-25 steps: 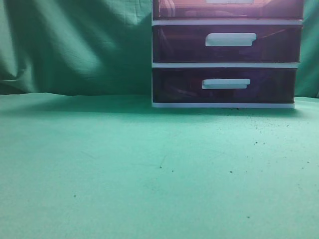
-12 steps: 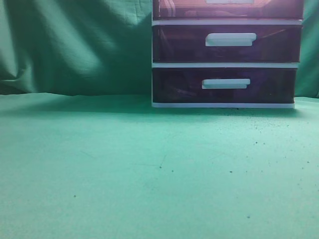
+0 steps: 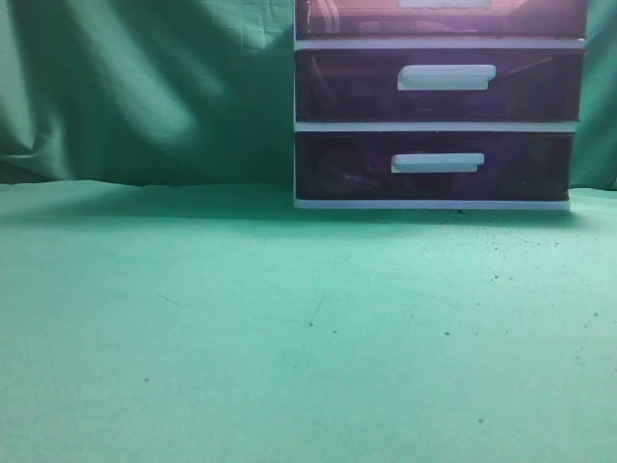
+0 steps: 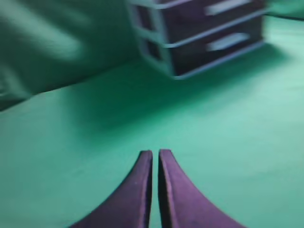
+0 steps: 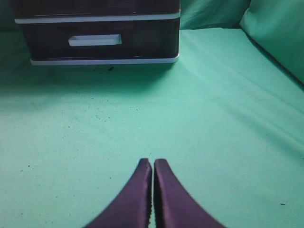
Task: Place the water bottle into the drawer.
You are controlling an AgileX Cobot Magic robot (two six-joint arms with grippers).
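The white-framed drawer unit stands at the back right of the green cloth. The drawer, reddish-maroon, shows only as a strip at the top edge of the exterior view and looks shut. The water bottle is not in view. My left gripper is shut and empty above the cloth, with the unit far ahead to its right. My right gripper is shut and empty above the cloth, with the unit ahead to its left. Neither gripper shows in the exterior view.
Two darker purple drawers with white handles sit below the top one. A green cloth backdrop hangs behind. The cloth rises in a fold at the right in the right wrist view. Dark specks dot the cloth.
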